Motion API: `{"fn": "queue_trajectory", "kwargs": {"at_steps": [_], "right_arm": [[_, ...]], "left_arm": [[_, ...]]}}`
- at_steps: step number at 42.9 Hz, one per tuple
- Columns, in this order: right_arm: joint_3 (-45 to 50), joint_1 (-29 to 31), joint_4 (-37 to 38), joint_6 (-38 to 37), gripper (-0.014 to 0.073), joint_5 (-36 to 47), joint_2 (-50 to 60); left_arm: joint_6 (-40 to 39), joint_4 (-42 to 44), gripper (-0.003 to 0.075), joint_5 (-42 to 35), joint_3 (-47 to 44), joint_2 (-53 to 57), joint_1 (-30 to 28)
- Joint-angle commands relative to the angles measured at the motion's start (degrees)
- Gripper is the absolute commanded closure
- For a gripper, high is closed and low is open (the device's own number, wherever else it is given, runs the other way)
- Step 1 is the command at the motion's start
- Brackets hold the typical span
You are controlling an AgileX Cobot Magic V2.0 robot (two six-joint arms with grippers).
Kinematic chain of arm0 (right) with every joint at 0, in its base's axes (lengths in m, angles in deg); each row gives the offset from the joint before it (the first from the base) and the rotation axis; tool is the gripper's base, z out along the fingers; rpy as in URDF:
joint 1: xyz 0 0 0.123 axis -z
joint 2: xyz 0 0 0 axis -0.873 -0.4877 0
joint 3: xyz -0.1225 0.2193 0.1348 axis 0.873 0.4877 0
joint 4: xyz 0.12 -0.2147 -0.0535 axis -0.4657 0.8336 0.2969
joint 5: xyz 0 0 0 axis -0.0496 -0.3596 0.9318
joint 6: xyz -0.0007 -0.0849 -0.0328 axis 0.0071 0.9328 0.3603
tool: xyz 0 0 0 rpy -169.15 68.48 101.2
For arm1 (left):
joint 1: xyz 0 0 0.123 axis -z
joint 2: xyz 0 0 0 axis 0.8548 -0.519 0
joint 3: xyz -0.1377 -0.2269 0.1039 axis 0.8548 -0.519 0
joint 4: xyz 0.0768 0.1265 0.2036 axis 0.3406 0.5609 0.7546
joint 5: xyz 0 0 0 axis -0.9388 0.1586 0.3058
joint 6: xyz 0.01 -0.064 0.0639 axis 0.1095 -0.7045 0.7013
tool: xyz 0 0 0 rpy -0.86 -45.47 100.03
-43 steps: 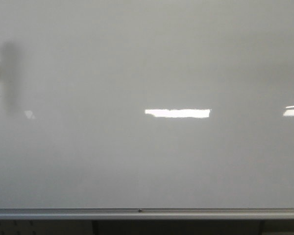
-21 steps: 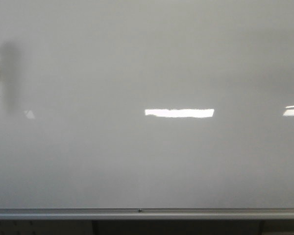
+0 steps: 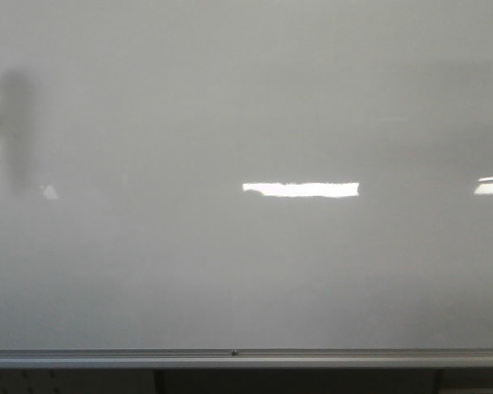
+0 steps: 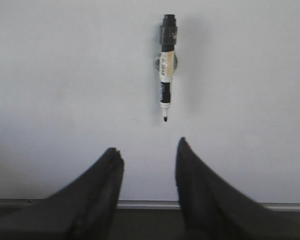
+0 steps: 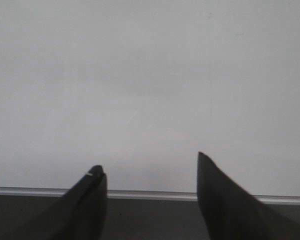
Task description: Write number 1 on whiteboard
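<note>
Black tapered fingers of the left gripper [image 4: 147, 150] spread apart and empty, right gripper [image 5: 150, 167] likewise parted, black-and-white marker pen [image 4: 166, 75] clinging tip-down to the glossy off-white whiteboard [image 3: 246, 271] with silver frame, no written stroke discernible.

Front cam faces the whiteboard [image 3: 246, 107] head-on & close; board fills nearly the whole frame, its silver frame edge [image 3: 246, 358] runs along the bottom. A dark object sits at far left edge, cut off.

Left wrist cam also looks straight at the board; left gripper [image 4: 147, 150] fingers at bottom centre, a marker [image 4: 166, 67] hangs upper centre.

Right wrist cam: same facing, right gripper [image 5: 150, 167] at bottom.

All 3 views share the board surface & its lower frame edge.
</note>
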Motion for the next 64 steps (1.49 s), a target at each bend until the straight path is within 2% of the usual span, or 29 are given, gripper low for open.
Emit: {"fn": "queue_trajectory", "kwargs": {"at_steps": [1, 7, 10, 20, 29, 34, 47, 58, 64], "right_arm": [[-1.60, 0.27, 0.50, 0.23, 0.0102, 1.48, 0.13], [-1.60, 0.27, 0.50, 0.23, 0.0102, 0.93, 0.13], [-1.60, 0.27, 0.50, 0.23, 0.0102, 1.05, 0.13], [-1.60, 0.27, 0.50, 0.23, 0.0102, 1.35, 0.13], [-1.60, 0.27, 0.50, 0.23, 0.0102, 1.48, 0.13], [-1.60, 0.27, 0.50, 0.23, 0.0102, 1.60, 0.13], [-1.60, 0.27, 0.50, 0.23, 0.0102, 2.30, 0.13], [-1.60, 0.27, 0.50, 0.23, 0.0102, 2.41, 0.13], [-1.60, 0.27, 0.50, 0.23, 0.0102, 2.41, 0.13]], "left_arm": [[0.11, 2.04, 0.0253, -3.53, 1.66, -0.17, 3.24], [0.11, 4.13, 0.0241, -3.45, 1.66, -0.46, 8.54], [-0.13, 4.65, 0.0241, -2.83, 1.91, -1.63, 9.24], [-3.47, 4.89, 0.0241, 0.82, 5.96, -10.73, 7.82], [-3.47, 4.08, 0.0241, 3.62, 11.28, -22.84, 3.68], [-2.73, 2.32, 0.0241, 2.06, 13.56, -28.57, 1.37], [0.23, -2.51, 0.0241, -2.60, 18.68, -40.52, 1.29], [0.23, -2.51, 0.0242, -7.55, 22.32, -47.14, 1.29], [0.23, -2.51, 0.0268, -8.75, 24.41, -50.11, 1.29]]}}
